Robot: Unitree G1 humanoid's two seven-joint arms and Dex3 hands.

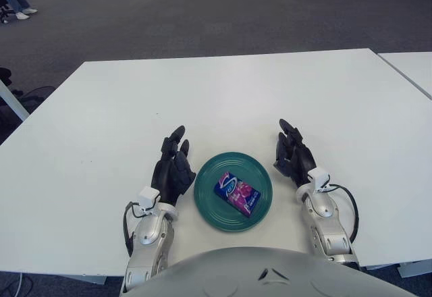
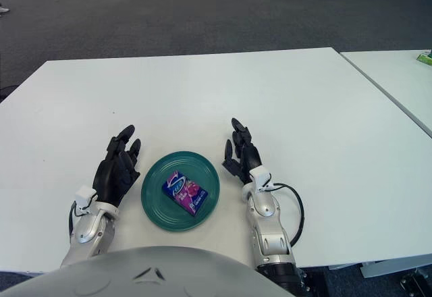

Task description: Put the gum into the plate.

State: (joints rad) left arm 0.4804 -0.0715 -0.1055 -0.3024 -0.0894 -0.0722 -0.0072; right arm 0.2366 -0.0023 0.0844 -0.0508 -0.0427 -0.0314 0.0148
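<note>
A blue and pink gum pack lies flat inside the teal plate near the front edge of the white table. My left hand shows just left of the plate, fingers extended and holding nothing. My right hand shows just right of the plate, fingers extended and holding nothing. Neither hand touches the gum. The same scene shows in the right eye view, with the gum pack in the plate.
A second white table stands to the right, with a narrow gap between. A small green object lies on it. Grey carpet lies beyond, with a seated person at the far left.
</note>
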